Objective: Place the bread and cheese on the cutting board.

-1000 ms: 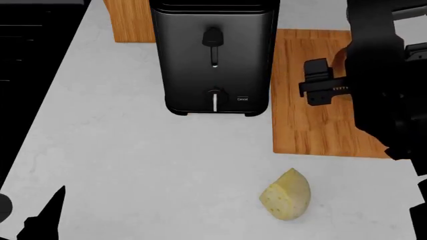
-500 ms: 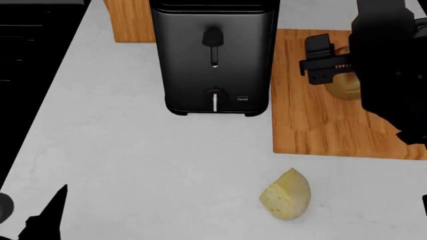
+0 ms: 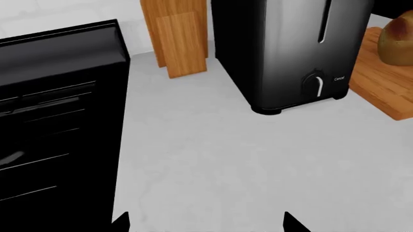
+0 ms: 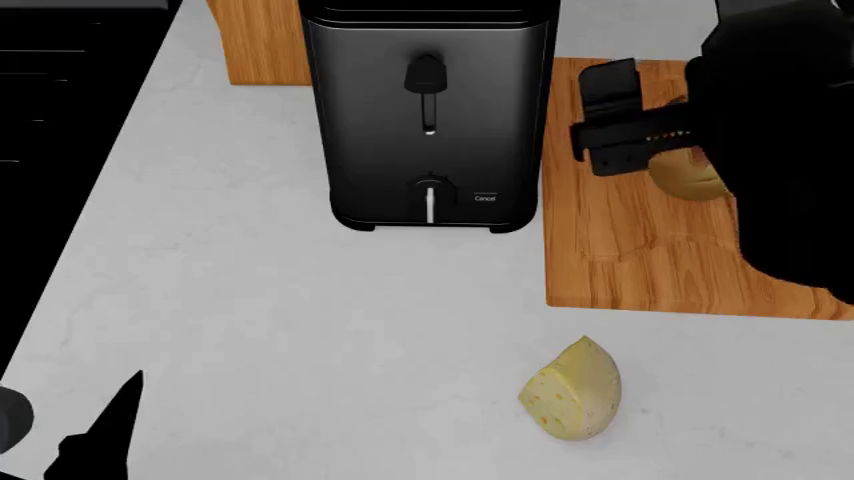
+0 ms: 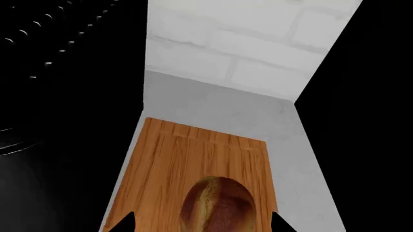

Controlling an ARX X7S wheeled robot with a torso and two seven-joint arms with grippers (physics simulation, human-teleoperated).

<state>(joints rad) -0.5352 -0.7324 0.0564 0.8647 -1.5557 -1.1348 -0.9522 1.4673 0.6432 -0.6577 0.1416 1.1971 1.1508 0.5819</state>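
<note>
1. Here we see one bread (image 5: pixel 216 205) lying on the cutting board (image 5: pixel 174 164); in the right wrist view its long axis runs along the board's grain, toward the white brick wall (image 5: pixel 258 43).
2. We count one cheese (image 4: pixel 573 390), on the desk (image 4: pixel 294 330) just off the board's near edge in the head view, its narrow end pointing up toward the board and its long axis slightly tilted.
3. We count one cutting board, lying flat to the right of the toaster (image 4: pixel 424 110), with its grain running away from the robot.
4. The right gripper (image 5: pixel 197 223) hangs over the bread; only two dark fingertips (image 5: pixel 123 221) show, one on each side of the loaf, spread apart and not pressing it.
5. The left gripper (image 3: pixel 203 223) sits low over bare desk, well apart from the cheese; its two tips stand wide apart, grasping nothing.
6. We also see one wooden block (image 4: pixel 260 40) behind the toaster's left, and one black appliance (image 3: pixel 58 121) bordering the desk's left edge.
7. The desk is a pale grey, faintly mottled surface.
</note>
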